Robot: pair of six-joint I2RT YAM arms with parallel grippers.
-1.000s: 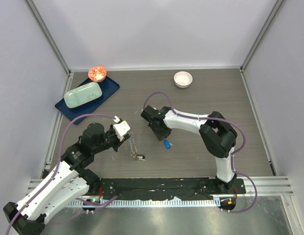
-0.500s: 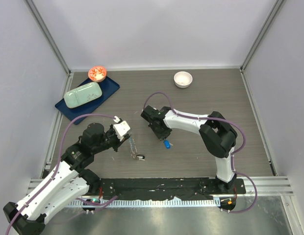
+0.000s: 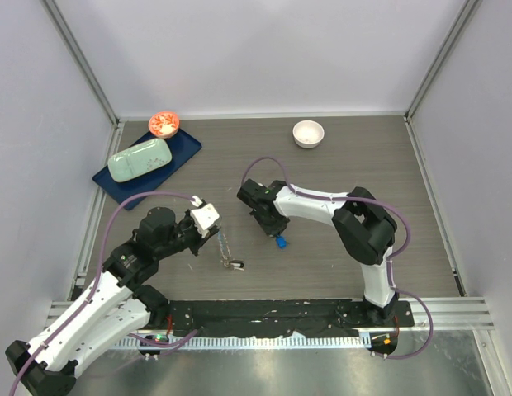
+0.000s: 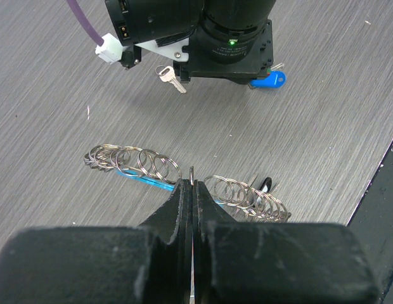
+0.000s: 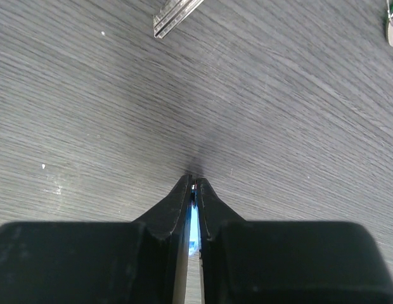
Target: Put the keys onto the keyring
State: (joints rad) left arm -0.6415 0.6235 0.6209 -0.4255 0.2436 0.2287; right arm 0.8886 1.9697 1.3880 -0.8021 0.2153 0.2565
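The keyring [image 4: 146, 166] is a row of thin silvery rings on a light-blue strip, hanging from my left gripper; it also shows in the top view [image 3: 229, 250]. My left gripper [image 4: 193, 183] is shut on one ring at its middle. A black-headed key [image 4: 264, 185] lies at the keyring's right end. My right gripper [image 3: 276, 232] stands on the table, shut on the blue-headed key [image 4: 267, 79], whose blue head shows between its jaws [image 5: 193, 218]. A plain silver key [image 4: 172, 78] lies beside the right gripper and shows in the right wrist view [image 5: 176, 16]. A green key shows in part at the right wrist view's top right corner.
A white round bowl [image 3: 308, 133] stands at the back right. A dark blue tray [image 3: 180, 155] at the back left holds a pale green box [image 3: 139, 159], with a small orange dish [image 3: 164, 124] beside it. A black rail [image 3: 272, 313] runs along the near edge.
My right gripper has edged slightly to the left with the blue-headed key. My left gripper and the keyring have not moved.
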